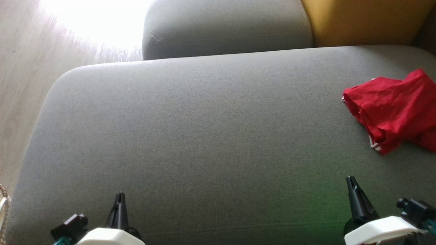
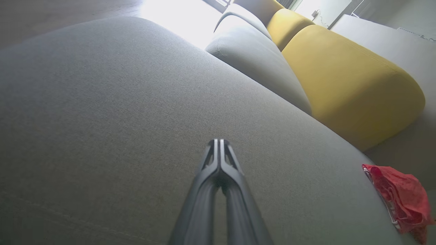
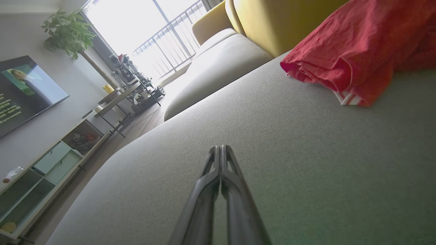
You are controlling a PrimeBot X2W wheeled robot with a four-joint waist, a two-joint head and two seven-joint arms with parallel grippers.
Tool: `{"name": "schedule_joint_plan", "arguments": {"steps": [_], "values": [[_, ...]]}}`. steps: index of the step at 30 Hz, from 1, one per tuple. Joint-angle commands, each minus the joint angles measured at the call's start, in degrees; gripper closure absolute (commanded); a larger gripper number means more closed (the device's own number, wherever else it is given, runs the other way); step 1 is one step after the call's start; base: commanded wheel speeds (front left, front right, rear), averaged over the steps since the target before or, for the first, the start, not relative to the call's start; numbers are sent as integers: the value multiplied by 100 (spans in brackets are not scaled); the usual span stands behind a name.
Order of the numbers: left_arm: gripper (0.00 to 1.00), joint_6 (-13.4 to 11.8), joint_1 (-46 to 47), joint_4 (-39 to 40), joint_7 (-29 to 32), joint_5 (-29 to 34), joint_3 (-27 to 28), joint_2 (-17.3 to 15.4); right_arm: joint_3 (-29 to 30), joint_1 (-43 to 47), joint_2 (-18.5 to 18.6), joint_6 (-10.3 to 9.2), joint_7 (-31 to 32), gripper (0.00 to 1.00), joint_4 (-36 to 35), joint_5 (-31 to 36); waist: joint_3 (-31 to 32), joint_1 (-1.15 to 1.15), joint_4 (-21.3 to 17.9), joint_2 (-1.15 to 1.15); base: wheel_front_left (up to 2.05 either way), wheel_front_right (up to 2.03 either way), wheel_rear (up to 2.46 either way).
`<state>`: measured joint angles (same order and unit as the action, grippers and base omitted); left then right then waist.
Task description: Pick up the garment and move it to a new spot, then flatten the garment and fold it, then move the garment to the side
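The garment [image 1: 395, 107] is a crumpled red piece with a white-striped hem, lying at the right edge of the big grey cushion [image 1: 204, 136]. It shows at the lower right of the left wrist view [image 2: 400, 197] and at the upper right of the right wrist view [image 3: 357, 51]. My left gripper [image 1: 120, 194] is shut and empty over the cushion's near left, fingers pressed together [image 2: 218, 141]. My right gripper [image 1: 350, 178] is also shut and empty [image 3: 220, 148], hovering low near the cushion's front right, a good way short of the garment.
A second grey cushion [image 1: 224, 27] and a yellow cushion [image 1: 364, 20] stand behind the big one. Wooden floor [image 1: 20, 68] lies to the left. The right wrist view takes in a television [image 3: 24, 92], a low shelf unit [image 3: 51, 163] and a plant [image 3: 66, 32].
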<state>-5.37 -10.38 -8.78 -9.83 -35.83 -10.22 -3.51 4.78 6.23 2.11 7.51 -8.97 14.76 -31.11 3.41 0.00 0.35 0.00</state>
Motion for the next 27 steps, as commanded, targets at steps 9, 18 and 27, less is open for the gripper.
{"name": "schedule_joint_plan", "arguments": {"steps": [9,18,27], "values": [[100,184,417,105,149,-704,255,-96,5,-386,33,-1,208,100,-173,-740,-39,0,-4,0,0,0,0],[100,321,566,32,297,-1352,388,-107,26,-492,38,-1,374,100,-161,-1405,-79,0,-8,0,0,0,0],[100,429,685,-28,420,-1864,497,-114,42,-577,42,-1,506,100,-151,-1936,-110,0,-11,0,0,0,0]]}}
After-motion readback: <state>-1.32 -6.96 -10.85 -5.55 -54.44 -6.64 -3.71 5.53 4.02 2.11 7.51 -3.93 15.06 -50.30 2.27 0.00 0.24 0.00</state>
